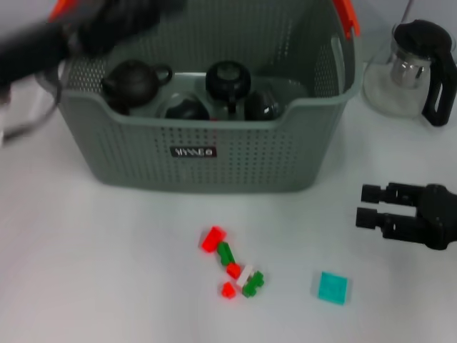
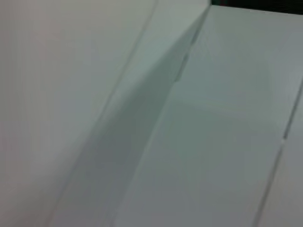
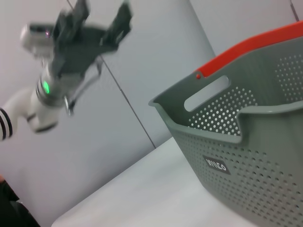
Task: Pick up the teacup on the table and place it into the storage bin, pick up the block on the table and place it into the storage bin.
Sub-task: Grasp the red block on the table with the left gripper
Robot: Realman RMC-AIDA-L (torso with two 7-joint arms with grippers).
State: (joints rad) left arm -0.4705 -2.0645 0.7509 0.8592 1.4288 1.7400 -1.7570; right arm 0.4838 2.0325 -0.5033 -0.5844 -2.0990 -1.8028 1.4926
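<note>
With the bin [image 1: 214,161] holding dark teaware, the light, rigid, small blocks [image 1: 232,270] are lying on the worktop [image 1: 107,271], suiting a side pinch by the open, empty right tool [image 1: 365,206].

Grey-green storage bin [image 1: 214,157], blocks [image 1: 232,261] in front

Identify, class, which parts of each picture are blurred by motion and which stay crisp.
Head view: the left tool smears dark across the storage bin rim, while the blocks and right tool read sharp. Right wrist view: the left tool is streaked, the bin's label crisp. Left wrist view: only soft, featureless pale surfaces.
</note>
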